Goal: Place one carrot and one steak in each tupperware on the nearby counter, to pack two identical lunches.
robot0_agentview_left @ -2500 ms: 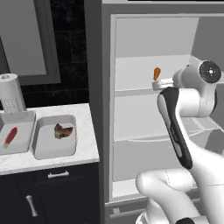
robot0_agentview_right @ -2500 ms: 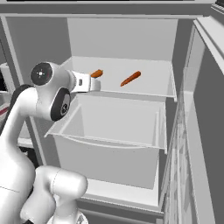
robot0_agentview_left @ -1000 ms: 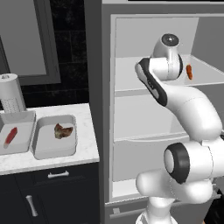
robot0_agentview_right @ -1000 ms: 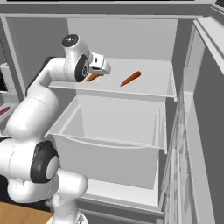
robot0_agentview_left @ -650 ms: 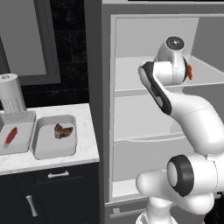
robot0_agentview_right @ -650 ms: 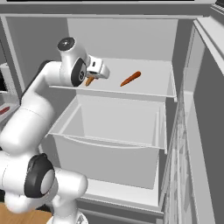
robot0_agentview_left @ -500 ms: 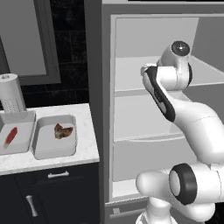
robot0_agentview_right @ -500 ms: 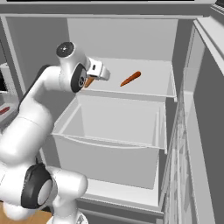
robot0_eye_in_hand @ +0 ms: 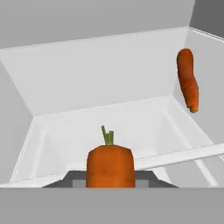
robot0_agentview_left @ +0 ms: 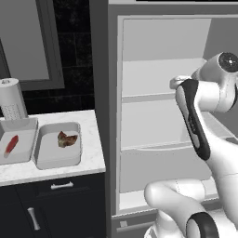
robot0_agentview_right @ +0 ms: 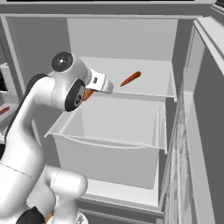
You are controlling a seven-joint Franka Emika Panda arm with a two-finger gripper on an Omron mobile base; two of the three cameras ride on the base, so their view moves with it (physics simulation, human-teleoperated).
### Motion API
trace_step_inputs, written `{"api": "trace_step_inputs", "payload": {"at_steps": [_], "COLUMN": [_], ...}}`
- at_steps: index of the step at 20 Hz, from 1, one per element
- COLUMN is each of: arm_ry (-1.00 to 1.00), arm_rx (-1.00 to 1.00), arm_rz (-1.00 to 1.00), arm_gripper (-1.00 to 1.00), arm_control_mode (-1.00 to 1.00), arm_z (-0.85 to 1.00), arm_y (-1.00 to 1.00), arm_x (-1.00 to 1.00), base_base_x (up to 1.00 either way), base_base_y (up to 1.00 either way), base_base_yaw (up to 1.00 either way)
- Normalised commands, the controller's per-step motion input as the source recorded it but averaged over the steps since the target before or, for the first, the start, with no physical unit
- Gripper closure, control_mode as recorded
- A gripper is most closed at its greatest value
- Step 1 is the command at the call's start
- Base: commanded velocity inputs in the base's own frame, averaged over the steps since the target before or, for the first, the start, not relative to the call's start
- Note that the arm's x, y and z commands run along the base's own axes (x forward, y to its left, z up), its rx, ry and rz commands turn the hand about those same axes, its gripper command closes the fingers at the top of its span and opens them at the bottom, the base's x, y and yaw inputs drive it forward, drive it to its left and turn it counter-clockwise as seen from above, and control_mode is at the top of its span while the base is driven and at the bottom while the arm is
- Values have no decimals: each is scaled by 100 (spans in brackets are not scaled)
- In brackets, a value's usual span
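My gripper [robot0_eye_in_hand: 110,178] is shut on a carrot [robot0_eye_in_hand: 110,166], an orange stub with a green stalk that stands between the fingers. In the right base view this carrot [robot0_agentview_right: 88,95] pokes out under the hand, in front of the fridge shelf. A second carrot [robot0_agentview_right: 130,78] lies on that shelf, at the upper right in the hand view [robot0_eye_in_hand: 188,79]. On the marble counter [robot0_agentview_left: 93,135] stand two tupperware trays: the left tupperware [robot0_agentview_left: 25,145] holds a red steak [robot0_agentview_left: 11,144], the right tupperware [robot0_agentview_left: 50,152] a brown steak [robot0_agentview_left: 67,138].
The fridge stands open, with a clear drawer [robot0_agentview_right: 113,127] pulled out below the shelf and its door [robot0_agentview_right: 205,109] at the right. A paper towel roll [robot0_agentview_left: 11,97] stands behind the trays. Dark cabinets [robot0_agentview_left: 51,204] sit under the counter.
The jaws have shut on the nearer carrot and the hand has drawn back off the shelf with it. The second carrot and the trays have stayed put.
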Motion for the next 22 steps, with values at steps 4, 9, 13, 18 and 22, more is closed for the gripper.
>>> {"api": "trace_step_inputs", "payload": {"at_steps": [4, 9, 13, 18, 22], "arm_ry": [14, 0, 3, 10, 0], "arm_rx": [0, -8, -12, -9, 0], "arm_rz": [0, 0, 6, 8, 0], "arm_gripper": [100, 100, 100, 100, 100], "arm_control_mode": [-100, -100, -100, 100, 100], "arm_z": [7, -75, -96, -56, 0], "arm_y": [-9, 8, 47, 30, 0], "arm_x": [-100, -100, -100, -60, 0], "base_base_x": [0, 0, 0, -40, -100], "base_base_y": [0, 0, 0, 17, 38], "base_base_yaw": [0, 0, 0, 4, 22]}}
